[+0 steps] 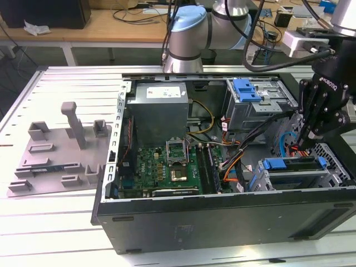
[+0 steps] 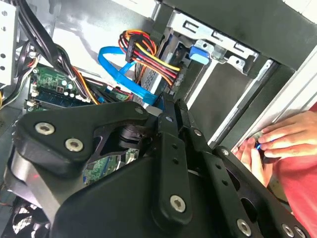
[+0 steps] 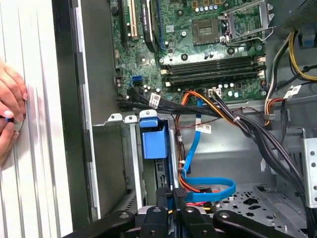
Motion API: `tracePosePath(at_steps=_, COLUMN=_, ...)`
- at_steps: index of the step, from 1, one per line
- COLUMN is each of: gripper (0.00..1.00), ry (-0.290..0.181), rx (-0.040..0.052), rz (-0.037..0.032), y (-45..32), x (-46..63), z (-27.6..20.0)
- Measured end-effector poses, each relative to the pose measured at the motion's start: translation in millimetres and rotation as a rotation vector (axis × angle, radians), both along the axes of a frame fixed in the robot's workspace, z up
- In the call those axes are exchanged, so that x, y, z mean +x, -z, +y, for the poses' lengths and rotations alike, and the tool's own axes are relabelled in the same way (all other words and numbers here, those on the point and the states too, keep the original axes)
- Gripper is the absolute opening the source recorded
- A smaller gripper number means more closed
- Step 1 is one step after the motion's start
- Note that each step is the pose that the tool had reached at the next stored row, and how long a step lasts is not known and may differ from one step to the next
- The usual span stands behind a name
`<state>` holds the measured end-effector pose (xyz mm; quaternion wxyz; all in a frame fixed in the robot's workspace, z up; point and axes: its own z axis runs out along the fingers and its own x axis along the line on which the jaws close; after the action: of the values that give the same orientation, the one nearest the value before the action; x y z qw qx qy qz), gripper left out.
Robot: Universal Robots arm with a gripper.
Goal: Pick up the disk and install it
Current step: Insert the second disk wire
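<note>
inside the open computer case (image 1: 222, 217), the gripper (image 1: 307, 139) hangs with fingers nearly closed, holding something thin, just above the disk (image 1: 295, 167) seated in its bay. a person's hand (image 3: 10, 116) rests on the table (image 1: 67, 222) beside the case.

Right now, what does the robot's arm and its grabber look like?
The arm is made of fat silver tubes with pale blue caps on its joints, and black cables hang off it. The gripper is black with small white lettering. In the second wrist view its black metal links carry shiny silver screws.
</note>
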<state>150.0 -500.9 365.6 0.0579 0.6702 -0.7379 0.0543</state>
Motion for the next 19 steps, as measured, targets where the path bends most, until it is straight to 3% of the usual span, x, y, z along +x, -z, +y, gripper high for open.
tracePosePath(at_steps=2, gripper=0.16, ry=0.0, rx=0.0058, rz=-0.0115, y=0.8, x=-5.7, z=-3.6)
tracePosePath(at_steps=4, gripper=0.16, ry=0.0, rx=0.0124, rz=-0.016, y=1.0, x=-6.0, z=-8.0)
tracePosePath(at_steps=6, gripper=0.16, ry=0.0, rx=0.0183, rz=-0.0171, y=1.3, x=-6.0, z=-12.9)
tracePosePath(at_steps=12, gripper=0.16, ry=0.0, rx=0.0209, rz=-0.0171, y=1.5, x=-6.0, z=-13.0)
tracePosePath(at_steps=14, gripper=0.16, ry=0.0, rx=0.0298, rz=-0.0171, y=1.7, x=-6.0, z=-14.4)
tracePosePath(at_steps=16, gripper=0.16, ry=0.0, rx=0.0501, rz=-0.0171, y=2.1, x=-6.0, z=-19.5)
tracePosePath(at_steps=19, gripper=0.16, ry=-0.005, rx=0.063, rz=-0.0169, y=2.9, x=-6.0, z=-22.0)
